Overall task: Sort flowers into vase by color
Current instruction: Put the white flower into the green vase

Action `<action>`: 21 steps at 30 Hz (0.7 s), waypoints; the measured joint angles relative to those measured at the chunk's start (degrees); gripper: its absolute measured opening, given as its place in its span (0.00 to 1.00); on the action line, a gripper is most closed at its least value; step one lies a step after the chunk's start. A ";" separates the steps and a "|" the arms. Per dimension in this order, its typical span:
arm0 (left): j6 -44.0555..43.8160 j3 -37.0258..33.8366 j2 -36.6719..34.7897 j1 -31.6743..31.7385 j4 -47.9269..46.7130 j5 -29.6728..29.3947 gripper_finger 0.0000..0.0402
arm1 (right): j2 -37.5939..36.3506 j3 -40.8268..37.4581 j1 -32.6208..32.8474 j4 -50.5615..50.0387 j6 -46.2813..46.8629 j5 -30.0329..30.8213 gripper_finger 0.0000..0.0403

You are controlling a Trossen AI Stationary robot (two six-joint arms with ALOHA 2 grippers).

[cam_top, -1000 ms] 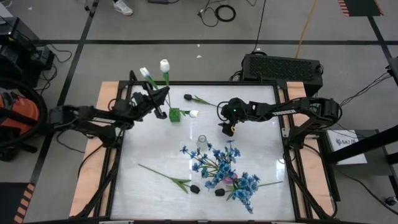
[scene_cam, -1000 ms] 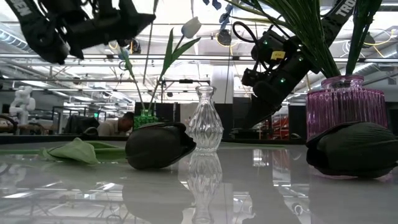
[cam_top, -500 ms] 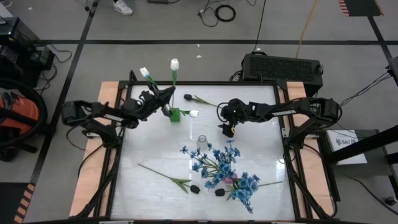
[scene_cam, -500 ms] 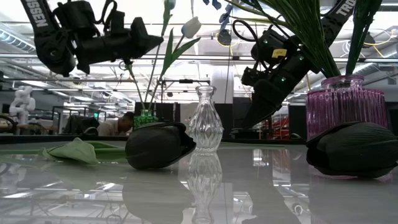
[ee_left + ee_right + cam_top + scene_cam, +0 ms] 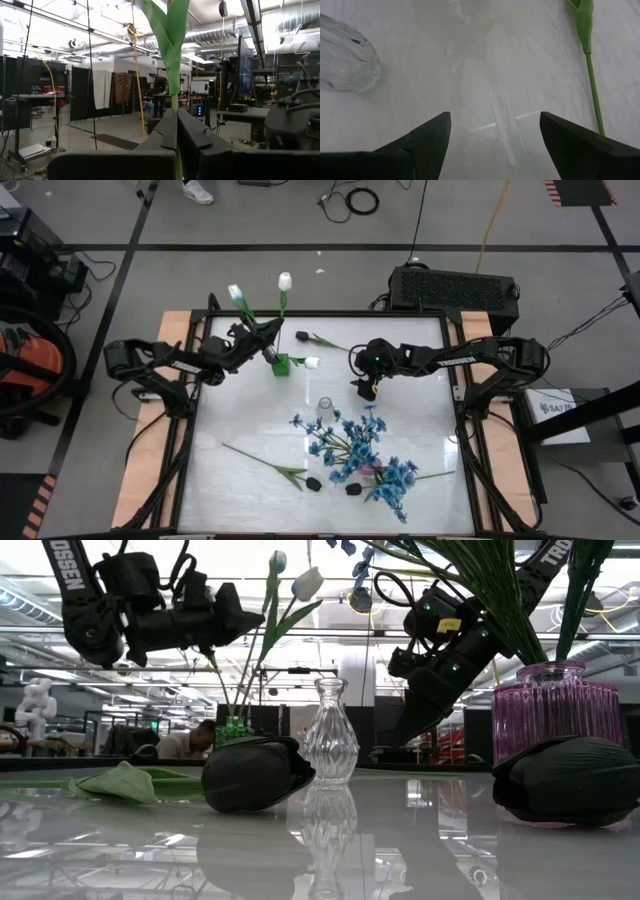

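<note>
My left gripper is shut on a white tulip that stands over the small green vase. Two more white tulips lean out of that vase. My right gripper hangs open over bare table beside the clear glass vase. The blue sprays stand in the pink vase. Black tulip buds lie on the table. My left gripper pinches the white tulip's green stem high up, well above the green vase, between its two fingers. The fingers come level from the table's left and lie across the stem. The tulip stands nearly upright, its bloom a little above the fingers and its lower end at the vase's mouth.
A green leafy stem lies on the near left of the table, and another stem lies close to my right gripper. A black box sits beyond the far edge. Bare white table shows between the two arms.
My left gripper has moved toward the table's right, up to the green vase, keeping hold of the white tulip. The tulip has swung from a lean to nearly upright, and its bloom has shifted right and a little farther.
</note>
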 joint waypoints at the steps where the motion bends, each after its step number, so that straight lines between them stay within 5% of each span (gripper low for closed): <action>1: 0.00 0.00 0.10 0.09 -0.08 0.02 0.00 | 0.00 0.00 0.00 0.04 0.00 0.01 0.74; 21: 0.42 2.31 4.91 -0.56 -0.03 -0.60 0.00 | 0.00 0.00 0.00 -0.09 0.02 0.01 0.74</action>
